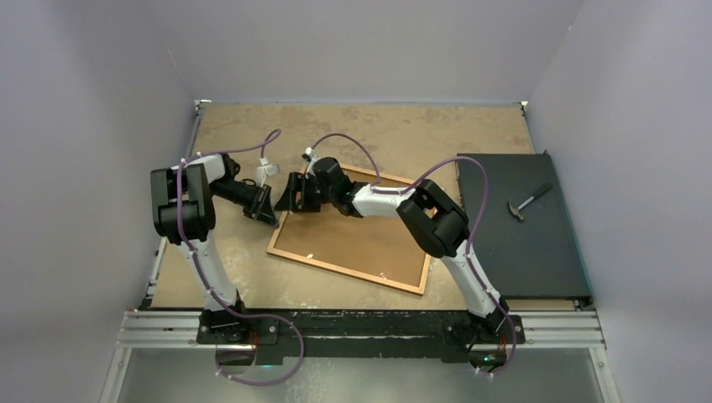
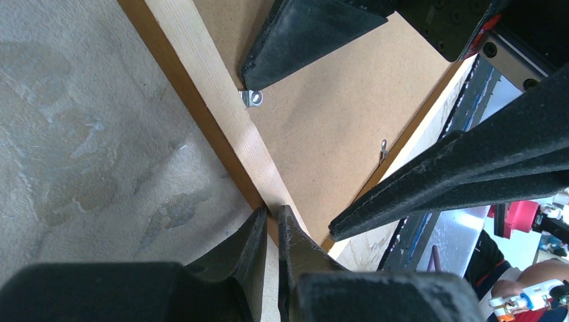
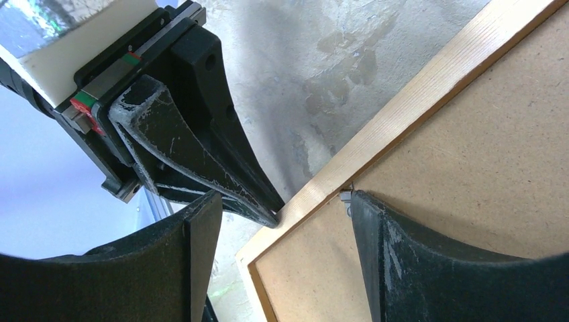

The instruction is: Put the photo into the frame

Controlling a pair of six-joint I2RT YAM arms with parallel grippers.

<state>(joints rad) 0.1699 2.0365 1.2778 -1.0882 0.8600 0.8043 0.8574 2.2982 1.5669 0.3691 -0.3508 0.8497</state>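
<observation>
Worn beige tabletop (image 1: pixel 369 126) carries everything. Flat black rectangular slab (image 1: pixel 520 243) lies along its right side. Thin-railed orange-brown wooden picture frame (image 1: pixel 344 269) lies mid-table, back up and askew, with a plain brown backing board (image 1: pixel 361 239) inside its rails. Right gripper (image 1: pixel 285 200) is spread wide across the frame's left rail: one finger over the board, the other outside over the table. Left gripper (image 2: pixel 272 209) has fingers all but together, tips touching that same rail. Small hammer (image 1: pixel 529 200) rests on the slab. Tiny metal tab (image 2: pixel 253 98) at the board's edge, just beside the right gripper's finger
</observation>
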